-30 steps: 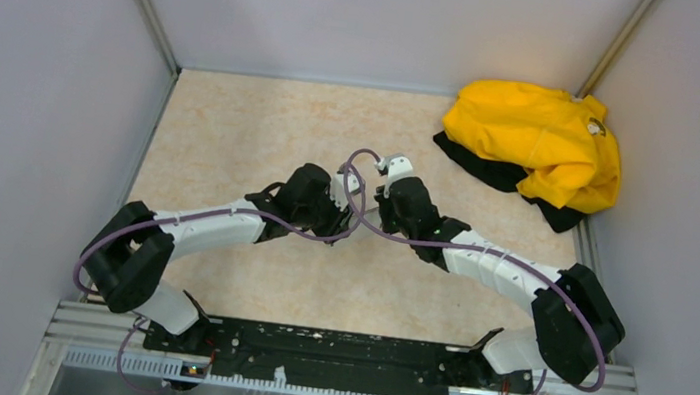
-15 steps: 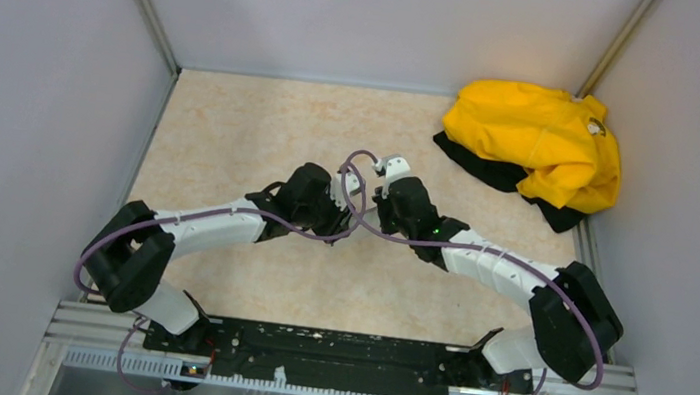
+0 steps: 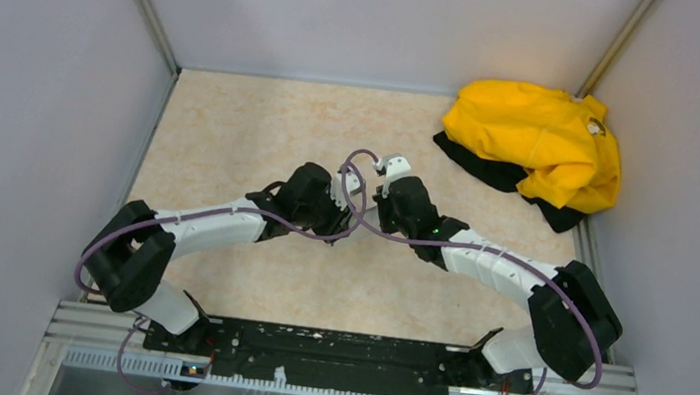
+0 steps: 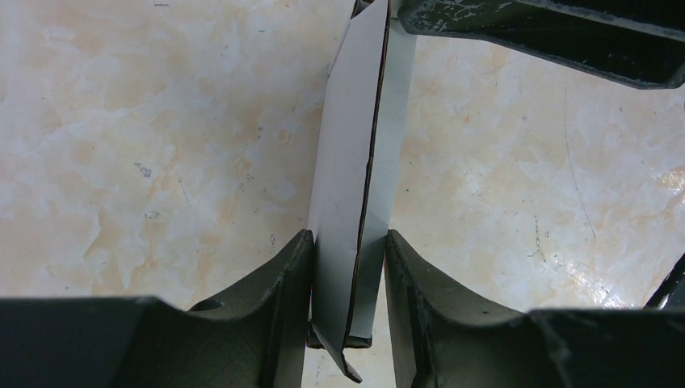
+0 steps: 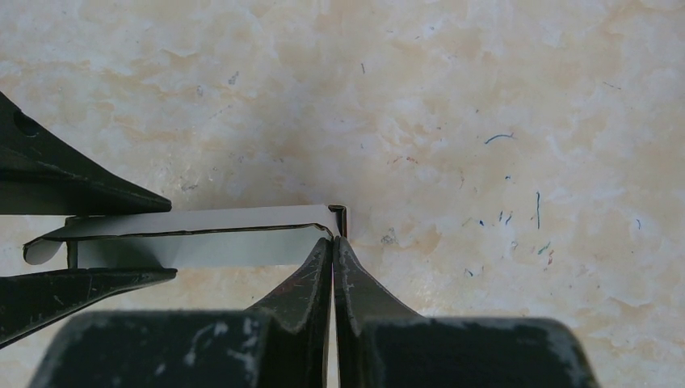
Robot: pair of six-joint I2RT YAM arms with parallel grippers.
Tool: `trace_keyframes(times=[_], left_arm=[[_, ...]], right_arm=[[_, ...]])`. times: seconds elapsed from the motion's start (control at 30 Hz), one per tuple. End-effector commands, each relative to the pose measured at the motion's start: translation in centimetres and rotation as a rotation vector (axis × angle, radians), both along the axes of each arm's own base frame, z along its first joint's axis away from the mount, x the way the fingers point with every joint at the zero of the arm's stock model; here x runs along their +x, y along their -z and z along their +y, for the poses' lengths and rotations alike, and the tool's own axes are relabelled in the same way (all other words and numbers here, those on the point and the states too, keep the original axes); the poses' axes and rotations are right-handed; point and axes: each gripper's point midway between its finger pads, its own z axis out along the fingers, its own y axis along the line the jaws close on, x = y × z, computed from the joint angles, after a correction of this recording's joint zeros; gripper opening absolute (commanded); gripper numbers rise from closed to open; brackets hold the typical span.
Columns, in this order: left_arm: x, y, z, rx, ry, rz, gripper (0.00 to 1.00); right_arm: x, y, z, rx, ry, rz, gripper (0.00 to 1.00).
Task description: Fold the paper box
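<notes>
Left wrist: paper box (image 4: 347, 202) (between jaws)

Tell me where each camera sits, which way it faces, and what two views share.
Top external: above and behind the bases, looking down on the table; left arm and right arm show, wrists meeting mid-table, yellow garment far right.
Left wrist: on the left arm, looking down along the left gripper, whose fingers clamp the paper box.
Right wrist: on the right arm, looking down past the right gripper, pinched on the box's end.
Shared: both wrist views show the box and the other arm's fingers.
</notes>
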Motion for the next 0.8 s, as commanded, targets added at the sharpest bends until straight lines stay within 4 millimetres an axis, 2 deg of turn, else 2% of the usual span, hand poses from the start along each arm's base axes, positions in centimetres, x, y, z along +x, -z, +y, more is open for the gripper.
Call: trace_keyframes(times=[0.0, 0.17, 0.47, 0.77], left_arm=[[-0.5, 0.6, -0.1, 0.015, 0.03, 0.032, 0.43], [-0.7, 0.6, -0.1, 0.012, 0.032, 0.034, 0.43], [-0.8, 0.7, -0.2, 0.009, 0.036, 0.039, 0.43], [-0.8, 0.8, -0.2, 0.011, 0.039, 0.041, 0.43]], right_arm=[[0.7, -2.2, 0.3, 0.048, 0.025, -0.04, 0.0], [0.8, -2.9, 0.4, 0.063, 0.03, -0.044, 0.0], [0.8, -3.0, 0.1, 0.065, 0.046, -0.051, 0.0], [0.8, -1.0, -0.7, 0.038, 0.076, -0.051, 0.0]])
